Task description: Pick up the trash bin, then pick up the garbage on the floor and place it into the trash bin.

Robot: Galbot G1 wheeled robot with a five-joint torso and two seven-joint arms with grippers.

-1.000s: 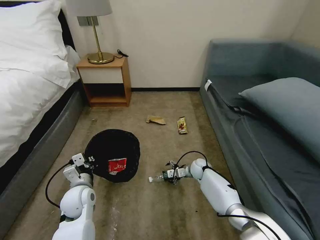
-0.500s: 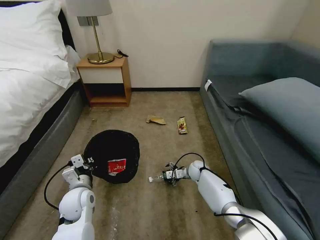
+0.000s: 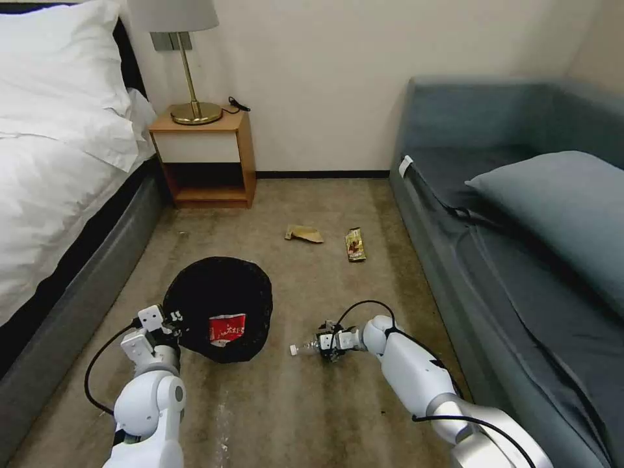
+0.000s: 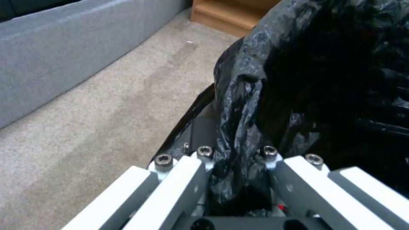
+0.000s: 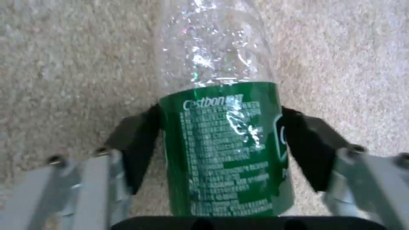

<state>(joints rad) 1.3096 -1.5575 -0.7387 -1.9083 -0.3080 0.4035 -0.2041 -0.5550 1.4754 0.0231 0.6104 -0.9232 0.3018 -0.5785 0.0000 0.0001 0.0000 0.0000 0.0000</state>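
1. Clear plastic with a green label: the bottle (image 5: 221, 140) lies on the carpet (image 3: 312, 403) between the bin and the sofa, cap end pointing toward the bin.
2. We read the right gripper (image 5: 219, 143) as astride the bottle at its label, one dark pad (image 5: 138, 147) on each flank. The pads sit at or against the label; we cannot tell whether they press yet, and the bottle looks to be down on the carpet.
3. We see the bin (image 3: 218, 305), black-bagged, just to our left of the bottle. The left gripper (image 4: 236, 179) is clamped on the bagged rim, with bag film bunched between its fingers.
4. One red-and-white wrapper (image 3: 227, 327) is already inside the bin.
5. Farther out toward the nightstand (image 3: 205, 162), a tan paper scrap (image 3: 303, 233) and a brown-gold wrapper (image 3: 355, 244) lie on the carpet, near each other and well apart from both grippers.
6. Step in hand, as we judge it: grasping the bottle, second piece of four.
7. Next move, our estimate: firm squeeze on the label, a lift clear of the carpet, then a carry leftward over the bin's mouth before release. The bottle is thin and slick, so it may crush or roll out of a loose pinch. The bin should be kept steady and mouth-up.
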